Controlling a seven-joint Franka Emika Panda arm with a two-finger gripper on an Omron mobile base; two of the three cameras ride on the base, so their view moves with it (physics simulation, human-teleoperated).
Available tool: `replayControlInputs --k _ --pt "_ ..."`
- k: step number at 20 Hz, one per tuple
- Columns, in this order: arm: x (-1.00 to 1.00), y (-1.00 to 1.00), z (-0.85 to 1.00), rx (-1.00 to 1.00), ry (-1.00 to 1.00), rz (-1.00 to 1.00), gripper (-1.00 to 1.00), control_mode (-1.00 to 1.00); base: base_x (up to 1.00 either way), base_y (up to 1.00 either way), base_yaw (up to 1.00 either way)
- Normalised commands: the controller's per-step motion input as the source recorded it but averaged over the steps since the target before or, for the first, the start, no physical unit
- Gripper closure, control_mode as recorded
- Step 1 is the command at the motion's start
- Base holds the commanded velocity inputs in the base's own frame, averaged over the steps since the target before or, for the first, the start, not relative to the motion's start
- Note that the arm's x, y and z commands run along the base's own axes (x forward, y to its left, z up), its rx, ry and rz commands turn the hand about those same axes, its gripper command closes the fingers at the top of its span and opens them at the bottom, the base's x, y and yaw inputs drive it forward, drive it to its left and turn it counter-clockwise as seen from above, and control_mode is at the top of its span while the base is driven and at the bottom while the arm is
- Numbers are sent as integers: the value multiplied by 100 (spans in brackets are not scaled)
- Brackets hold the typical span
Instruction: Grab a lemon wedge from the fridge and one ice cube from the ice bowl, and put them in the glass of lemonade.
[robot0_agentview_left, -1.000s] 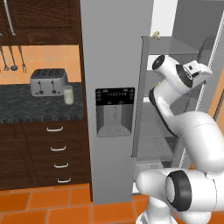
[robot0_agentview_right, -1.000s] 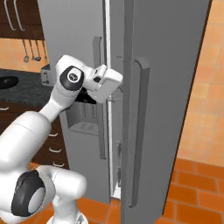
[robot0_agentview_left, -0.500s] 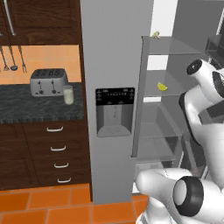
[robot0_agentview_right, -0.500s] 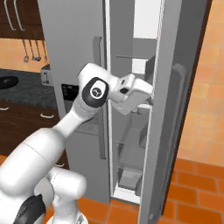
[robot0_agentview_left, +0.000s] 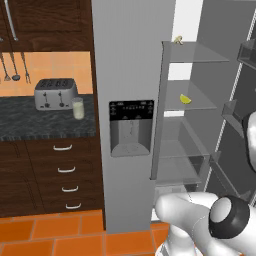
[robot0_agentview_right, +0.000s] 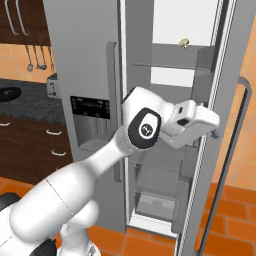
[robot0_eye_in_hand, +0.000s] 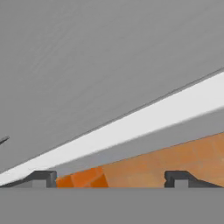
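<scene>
Jaws spread wide, nothing between fingertips (robot0_eye_in_hand: 43, 178); gripper (robot0_eye_in_hand: 109, 179) faces grey fridge surface. Fridge (robot0_agentview_left: 135, 100) right door open. Toaster (robot0_agentview_left: 55, 93) on tabletop (robot0_agentview_left: 30, 125) left of fridge; glass of lemonade (robot0_agentview_left: 78, 108) just beside toaster. Lemon wedge (robot0_agentview_left: 185, 99) on middle fridge shelf. Small tan item (robot0_agentview_left: 178, 39) on top shelf.

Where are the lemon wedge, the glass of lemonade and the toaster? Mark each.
lemon wedge (robot0_agentview_left: 185, 99): left base view, middle of the wedge.
glass of lemonade (robot0_agentview_left: 78, 108): left base view, its side.
toaster (robot0_agentview_left: 56, 93): left base view, front face.
</scene>
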Motion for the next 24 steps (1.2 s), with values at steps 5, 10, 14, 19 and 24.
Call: replayControlInputs --k 5,10,14,19,24 --pt "-26 -24 0 0 0 0 -100 -100 0 0 0" --pt "-28 37 21 0 -9 0 -100 -100 0 0 0" --pt "-23 88 21 2 -37 0 -100 -100 0 0 0" --pt "0 92 21 3 -34 2 -100 -100 0 0 0" --pt "7 63 -1 13 -36 12 -100 -100 0 0 0"
